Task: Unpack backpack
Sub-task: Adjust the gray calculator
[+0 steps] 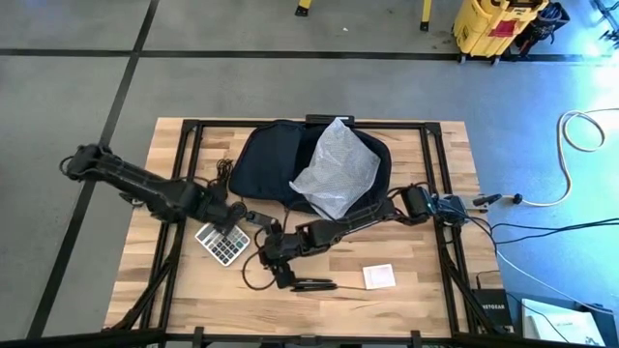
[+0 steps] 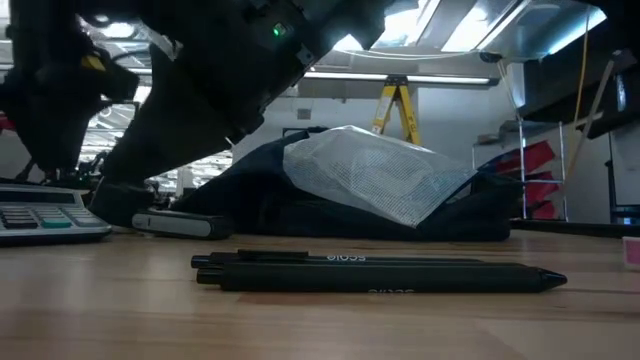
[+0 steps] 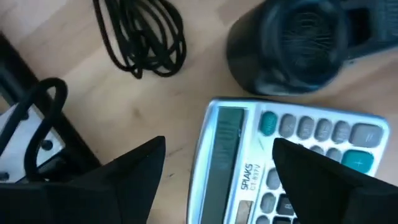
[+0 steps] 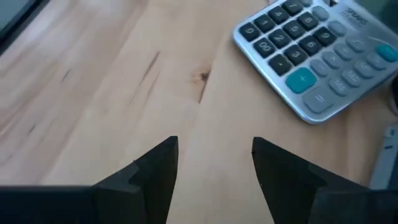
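A: Nearest the lens in the low view are two black pens point(image 2: 380, 272), lying side by side across the lower middle of the frame on the table point(image 2: 320, 325).

B: Laid flat, out in the open. My guess is they came from the bag and were put where they won't roll under anything. Where's the backpack point(image 1: 276, 159)?

A: Upper middle of the high view, slumped flat, with a crinkly plastic bag point(image 1: 337, 166) lying on its right half. In the low view it sits centre frame behind the pens.

B: And the arms?

A: The left gripper point(image 3: 217, 180) is over the calculator point(image 1: 221, 242), left of centre in the high view. Its fingers are apart, straddling the calculator's display end, clamped on nothing.

B: Either just set down or about to be nudged; I can't say which.

A: The right gripper point(image 4: 214, 168) is at lower centre of the high view, beside the calculator and above the pens. Fingers spread, bare wood between them.

B: So both are empty. Anything else out?

A: A coiled black cord point(image 3: 140, 34) at the upper left of the left wrist view, and a small white card point(image 1: 379, 276) at lower right of centre in the high view.

B: Spread apart, probably so each stays easy to grab.
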`<move>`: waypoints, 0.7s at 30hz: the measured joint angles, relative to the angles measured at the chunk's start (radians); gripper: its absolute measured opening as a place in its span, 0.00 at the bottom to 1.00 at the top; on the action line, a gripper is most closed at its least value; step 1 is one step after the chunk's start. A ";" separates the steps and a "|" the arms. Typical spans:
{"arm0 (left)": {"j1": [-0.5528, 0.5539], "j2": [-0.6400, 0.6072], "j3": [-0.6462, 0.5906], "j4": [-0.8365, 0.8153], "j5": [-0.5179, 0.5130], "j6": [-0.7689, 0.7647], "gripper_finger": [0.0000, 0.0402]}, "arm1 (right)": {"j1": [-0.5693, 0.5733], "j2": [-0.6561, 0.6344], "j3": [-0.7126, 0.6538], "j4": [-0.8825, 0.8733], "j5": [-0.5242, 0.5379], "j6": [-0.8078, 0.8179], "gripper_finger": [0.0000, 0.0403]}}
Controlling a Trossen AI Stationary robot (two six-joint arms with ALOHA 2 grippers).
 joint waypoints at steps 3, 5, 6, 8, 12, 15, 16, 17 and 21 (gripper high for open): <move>0.044 0.000 -0.016 0.028 0.030 0.062 0.71 | 0.007 0.000 0.000 -0.002 0.004 0.000 0.47; 0.067 0.000 -0.037 0.067 0.080 0.107 0.71 | 0.012 0.000 0.000 -0.001 0.010 0.000 0.47; 0.076 0.000 -0.047 0.096 0.106 0.129 0.71 | 0.012 0.000 0.000 -0.001 0.011 0.000 0.47; 0.085 0.000 -0.076 0.135 0.154 0.166 0.71 | 0.012 0.000 0.000 -0.004 0.011 0.001 0.47; 0.095 -0.002 -0.119 0.203 0.188 0.176 0.71 | 0.012 0.000 0.000 -0.007 0.011 0.001 0.47; 0.085 -0.002 -0.133 0.291 0.209 0.168 0.71 | 0.012 0.000 0.000 -0.021 0.011 0.002 0.47; 0.077 -0.002 -0.133 0.331 0.219 0.171 0.71 | 0.012 0.000 0.000 -0.027 0.011 0.003 0.47; 0.069 -0.002 -0.133 0.373 0.229 0.178 0.71 | 0.012 0.000 0.000 -0.038 0.011 0.003 0.47; 0.037 -0.002 -0.133 0.468 0.248 0.161 0.71 | 0.012 -0.005 0.000 -0.115 0.012 0.010 0.47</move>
